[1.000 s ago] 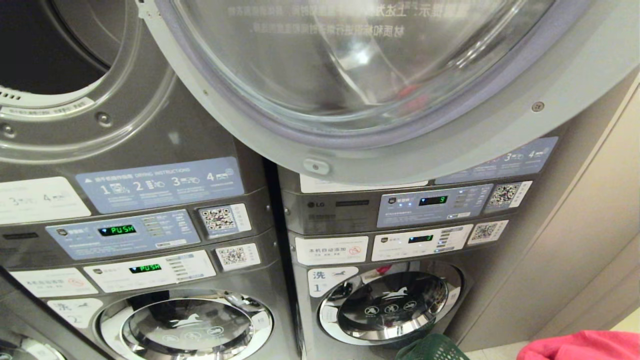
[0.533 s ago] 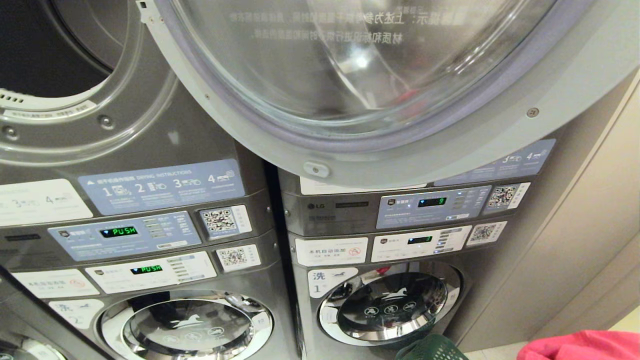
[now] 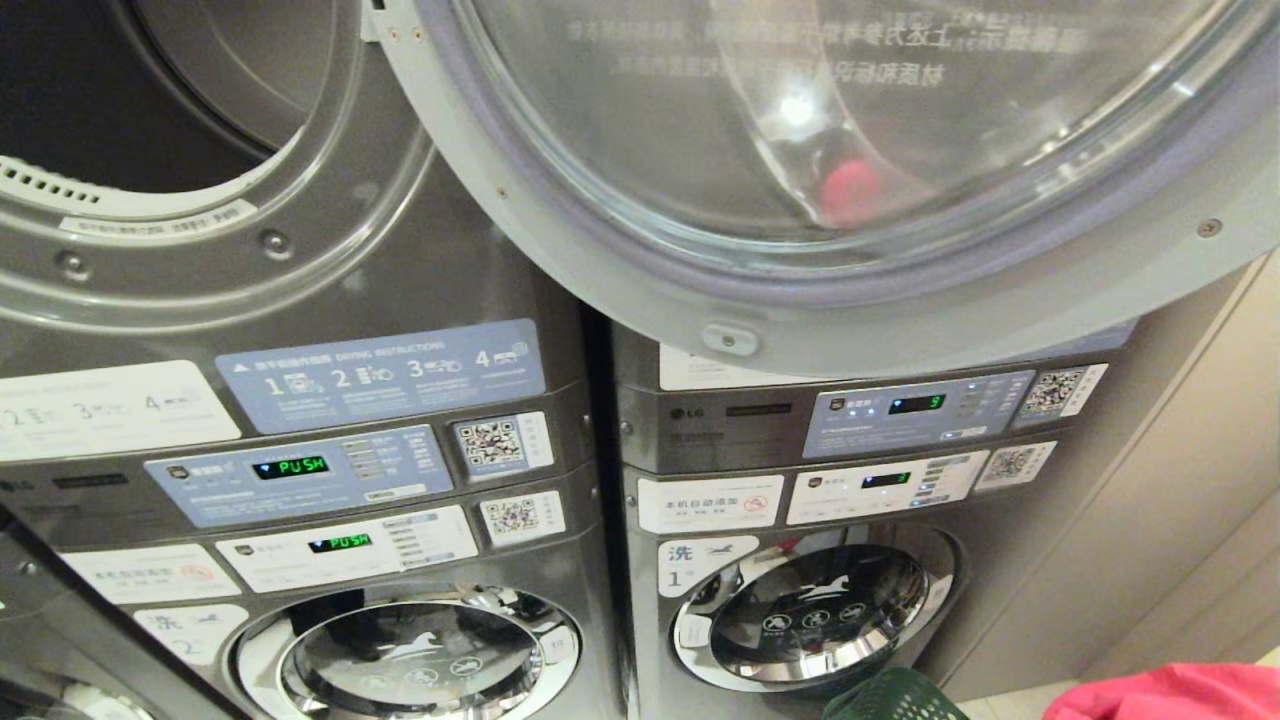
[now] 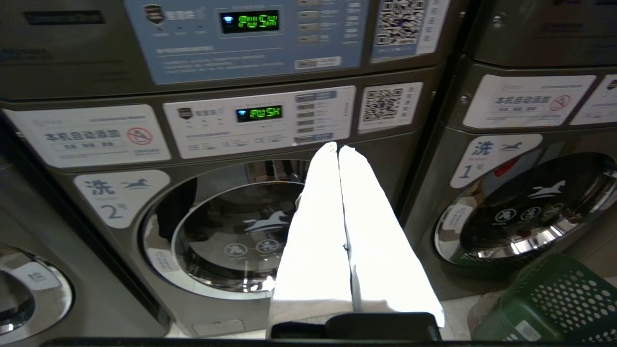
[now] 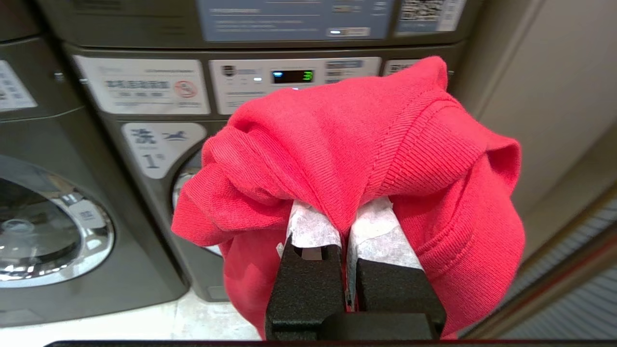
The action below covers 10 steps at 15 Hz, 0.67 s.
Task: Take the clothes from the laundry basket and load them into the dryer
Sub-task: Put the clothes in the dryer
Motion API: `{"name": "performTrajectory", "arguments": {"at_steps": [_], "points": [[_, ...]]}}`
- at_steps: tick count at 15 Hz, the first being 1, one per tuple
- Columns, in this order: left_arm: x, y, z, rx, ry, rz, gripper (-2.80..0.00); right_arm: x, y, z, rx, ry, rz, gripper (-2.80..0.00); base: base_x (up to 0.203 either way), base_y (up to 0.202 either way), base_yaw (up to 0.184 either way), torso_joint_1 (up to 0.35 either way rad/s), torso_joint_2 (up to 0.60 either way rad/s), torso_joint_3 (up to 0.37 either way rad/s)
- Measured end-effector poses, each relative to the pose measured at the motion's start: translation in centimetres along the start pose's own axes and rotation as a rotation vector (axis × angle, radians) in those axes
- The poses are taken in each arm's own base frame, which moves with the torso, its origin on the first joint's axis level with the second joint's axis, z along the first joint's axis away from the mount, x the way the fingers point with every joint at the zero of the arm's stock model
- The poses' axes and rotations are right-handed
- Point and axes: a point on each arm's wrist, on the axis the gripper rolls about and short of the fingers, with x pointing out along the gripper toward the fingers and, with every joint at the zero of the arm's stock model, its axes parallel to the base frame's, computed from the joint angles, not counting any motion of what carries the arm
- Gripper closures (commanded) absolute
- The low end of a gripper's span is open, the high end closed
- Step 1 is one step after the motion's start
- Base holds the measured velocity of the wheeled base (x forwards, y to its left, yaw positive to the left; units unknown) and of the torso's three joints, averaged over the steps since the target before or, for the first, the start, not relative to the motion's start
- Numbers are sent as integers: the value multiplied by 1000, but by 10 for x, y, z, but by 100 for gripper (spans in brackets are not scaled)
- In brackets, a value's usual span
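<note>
My right gripper [image 5: 344,212] is shut on a red knitted garment [image 5: 347,140]. The cloth drapes over its fingertips and hides them. A corner of the same red garment [image 3: 1165,695] shows at the bottom right of the head view. The green perforated laundry basket [image 3: 893,700] stands on the floor before the right-hand washer, and its rim also shows as the basket [image 4: 554,301] in the left wrist view. The dryer's dark drum opening [image 3: 120,90] is at the upper left, with its round glass door [image 3: 850,150] swung wide. My left gripper [image 4: 337,150] is shut and empty, pointing at the lower left washer.
Two stacked machines stand side by side with lit control panels [image 3: 300,470]. The lower washer doors [image 3: 815,615] are closed. A beige wall panel [image 3: 1180,480] runs along the right. The open dryer door overhangs the right-hand stack.
The whole head view has shifted to the right, so the camera has moved. The machines and basket keep their places relative to each other.
</note>
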Motion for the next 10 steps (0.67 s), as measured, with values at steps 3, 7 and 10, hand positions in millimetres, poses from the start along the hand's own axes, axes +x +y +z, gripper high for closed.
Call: {"name": "performTrajectory", "arguments": {"at_steps": [3, 7, 10], "points": [[0, 0, 0, 0, 0, 0, 0, 0, 0, 0, 0, 0, 0, 0, 0, 196, -2, 3, 4, 2], [0, 0, 0, 0, 0, 0, 0, 0, 0, 0, 1, 0, 2, 0, 0, 194, -1, 2, 2, 0], [0, 0, 0, 0, 0, 0, 0, 0, 0, 0, 0, 0, 2, 0, 0, 197, -2, 1, 4, 1]]}}
